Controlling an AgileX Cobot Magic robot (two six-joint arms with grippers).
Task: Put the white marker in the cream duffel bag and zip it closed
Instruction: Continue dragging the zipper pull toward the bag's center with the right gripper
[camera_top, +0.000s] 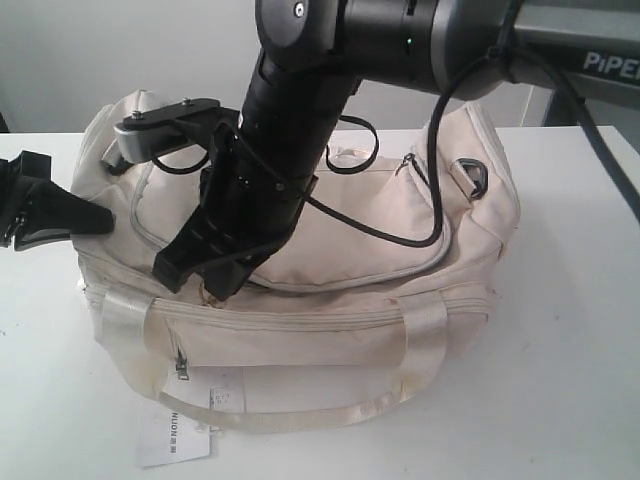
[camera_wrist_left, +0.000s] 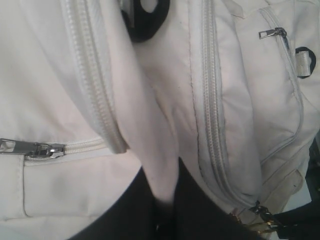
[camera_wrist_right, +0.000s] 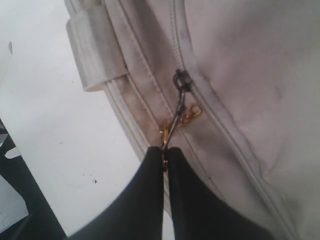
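You have the cream duffel bag (camera_top: 400, 230) sitting mid-counter (camera_top: 570, 350), with its paper tag (camera_top: 175, 435) sticking out at the near edge. Your right gripper (camera_wrist_right: 164, 152) reaches across to the bag's near-left side. Its fingers are pinched shut on the zipper pull (camera_wrist_right: 175, 117), which runs straight from the slider (camera_wrist_right: 181, 79). Your left gripper (camera_wrist_left: 162, 180) is at the bag's left end, clamped on a fold of cream fabric (camera_wrist_left: 155, 125). No sight of the white marker in any view.
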